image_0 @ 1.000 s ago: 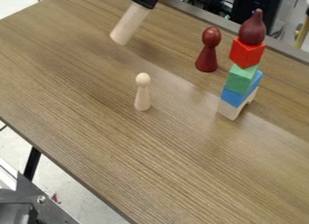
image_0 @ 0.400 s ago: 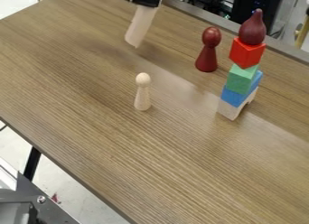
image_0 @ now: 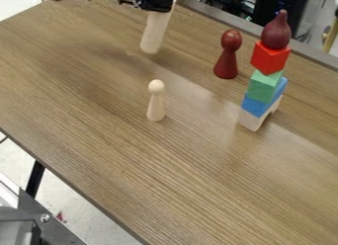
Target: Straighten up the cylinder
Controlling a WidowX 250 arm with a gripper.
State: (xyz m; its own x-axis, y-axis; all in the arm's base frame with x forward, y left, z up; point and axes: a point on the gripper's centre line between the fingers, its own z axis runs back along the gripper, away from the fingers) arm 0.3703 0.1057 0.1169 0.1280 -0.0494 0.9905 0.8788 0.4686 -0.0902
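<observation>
Cylinder point(image_0: 154, 35): pale wood | peg figure point(image_0: 226, 59): pale wood | table point(image_0: 99, 101): brown, grained

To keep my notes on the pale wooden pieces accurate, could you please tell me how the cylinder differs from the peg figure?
The cylinder is a plain rod, while the peg figure has a round head over a flared body. The cylinder hangs from the hand, tilted slightly; the peg figure stands upright on the table. Both are pale.
</observation>
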